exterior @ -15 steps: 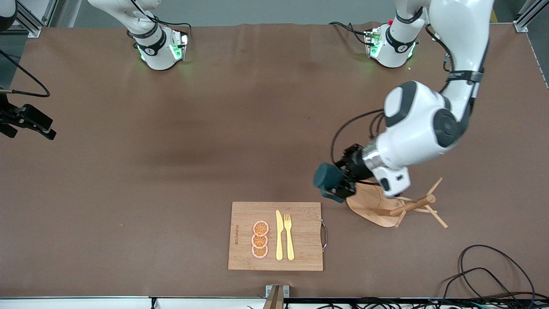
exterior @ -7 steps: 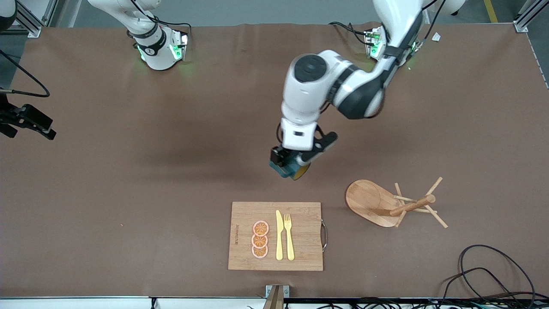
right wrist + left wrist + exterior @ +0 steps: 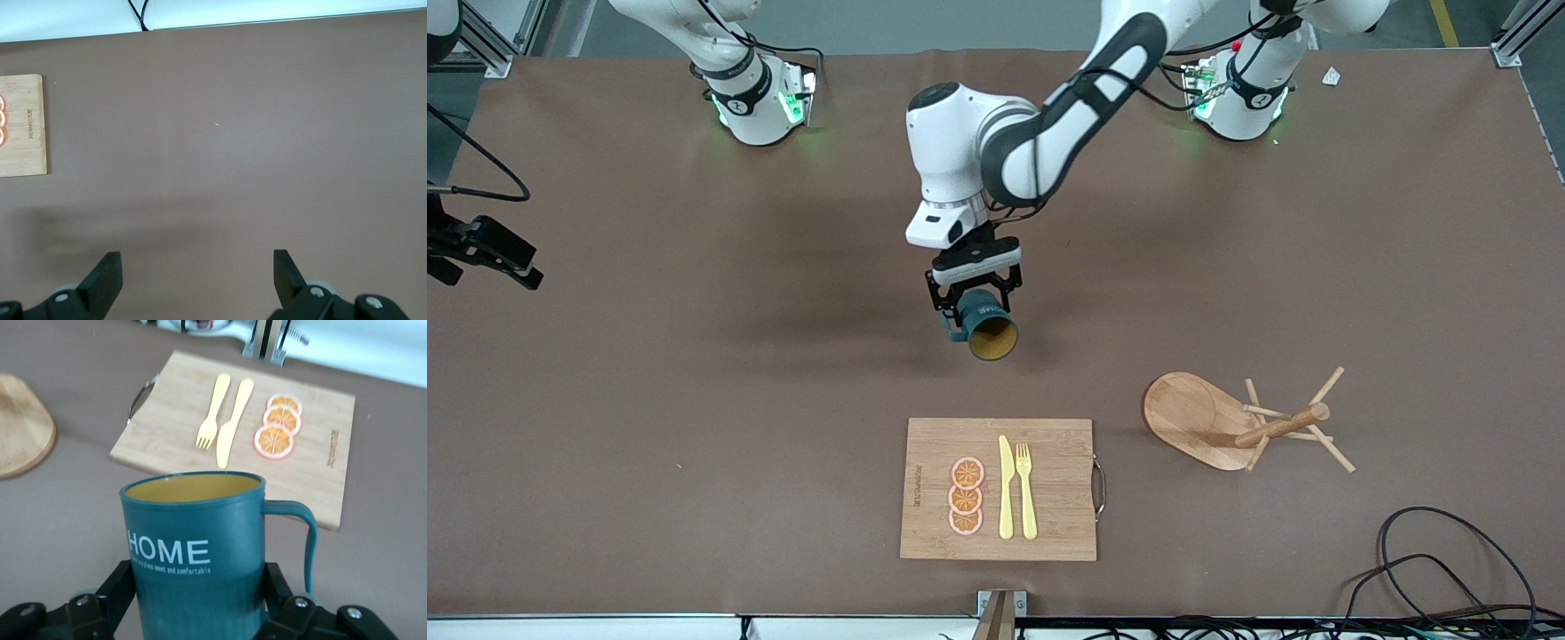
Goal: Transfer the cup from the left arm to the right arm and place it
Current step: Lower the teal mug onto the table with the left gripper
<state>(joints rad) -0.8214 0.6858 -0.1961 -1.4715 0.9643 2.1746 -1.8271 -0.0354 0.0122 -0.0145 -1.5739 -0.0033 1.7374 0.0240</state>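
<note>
The cup (image 3: 987,329) is dark teal with white "HOME" lettering (image 3: 168,551) and a tan inside. My left gripper (image 3: 974,300) is shut on its ribbed lower body and holds it in the air over the middle of the table. The cup's mouth tips toward the front camera, and its handle (image 3: 308,540) points toward the right arm's end. In the left wrist view the black fingers (image 3: 119,588) press both sides of the cup (image 3: 193,513). My right gripper (image 3: 193,267) is open and holds nothing. It waits over bare table toward the right arm's end.
A wooden cutting board (image 3: 1058,480) lies nearer the front camera than the cup, carrying a yellow knife (image 3: 1006,489), a fork (image 3: 1027,489) and three orange slices (image 3: 966,496). A wooden mug rack (image 3: 1232,422) lies toward the left arm's end. Black cables (image 3: 1449,551) coil at the front corner there.
The left arm has swung the cup from beside the wooden rack to over the table's middle, and the cup's mouth now faces the front camera. The right gripper has not moved.
</note>
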